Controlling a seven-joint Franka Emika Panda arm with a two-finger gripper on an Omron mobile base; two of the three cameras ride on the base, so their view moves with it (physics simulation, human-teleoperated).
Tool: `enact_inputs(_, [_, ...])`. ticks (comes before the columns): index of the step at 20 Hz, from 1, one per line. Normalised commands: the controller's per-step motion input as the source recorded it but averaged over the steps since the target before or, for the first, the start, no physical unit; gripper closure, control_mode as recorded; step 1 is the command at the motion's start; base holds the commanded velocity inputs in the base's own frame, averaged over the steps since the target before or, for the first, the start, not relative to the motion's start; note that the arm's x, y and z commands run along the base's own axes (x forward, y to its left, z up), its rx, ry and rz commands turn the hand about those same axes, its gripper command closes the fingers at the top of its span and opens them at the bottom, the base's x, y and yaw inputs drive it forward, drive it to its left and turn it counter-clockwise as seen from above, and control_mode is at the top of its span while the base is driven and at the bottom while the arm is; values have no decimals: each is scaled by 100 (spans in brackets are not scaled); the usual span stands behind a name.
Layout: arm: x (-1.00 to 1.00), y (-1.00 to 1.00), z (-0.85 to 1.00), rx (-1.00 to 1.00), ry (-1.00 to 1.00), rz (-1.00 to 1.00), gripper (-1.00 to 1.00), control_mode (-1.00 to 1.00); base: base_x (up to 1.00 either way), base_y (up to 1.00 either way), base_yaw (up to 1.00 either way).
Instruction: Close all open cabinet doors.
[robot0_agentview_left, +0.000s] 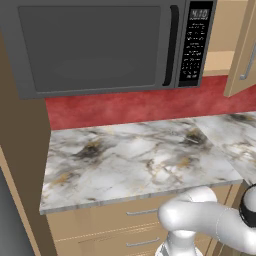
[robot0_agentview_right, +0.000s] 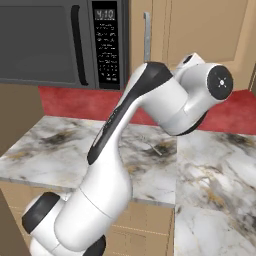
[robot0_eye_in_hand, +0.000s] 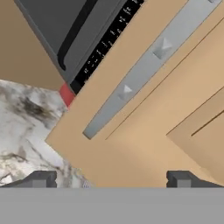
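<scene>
A: Where is the cabinet door?

B: Upper right in the left base view. The cabinet door (robot0_agentview_left: 243, 50) hangs open beside the microwave (robot0_agentview_left: 100, 45), swung out over the counter (robot0_agentview_left: 140, 160), with its bar handle (robot0_agentview_left: 248, 62) on the face toward us. Behind it, a light shelf interior shows.

A: And from the other side?

B: In the right base view the door (robot0_agentview_right: 141, 30) stands just right of the microwave's keypad (robot0_agentview_right: 106, 47), its handle (robot0_agentview_right: 147, 37) vertical. The arm's white elbow (robot0_agentview_right: 200, 95) is raised in front of it, so the lower part of the door is hidden.

A: The hand?

B: The hand view rolls the scene. The gripper (robot0_eye_in_hand: 113, 179) has its two dark tips set wide apart, nothing between them. The door (robot0_eye_in_hand: 144, 131) lies close ahead, with the handle (robot0_eye_in_hand: 144, 70) running diagonally across it. I cannot tell whether the tips touch the wood.

A: Surroundings?

B: Red backsplash (robot0_agentview_left: 145, 105) under the microwave, marble counter, drawers (robot0_agentview_left: 125, 220) below it.
</scene>
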Motion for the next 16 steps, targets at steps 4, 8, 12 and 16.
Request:
enact_inputs(4, [71,0,0,-4,0,0,-100,-100,0,0,0])
enact_inputs(8, [71,0,0,-4,0,0,-100,-100,0,0,0])
enact_inputs(12, [76,1,0,-5,0,0,-100,-100,0,0,0])
enact_inputs(16, [80,4,0,-5,0,0,-100,-100,0,0,0])
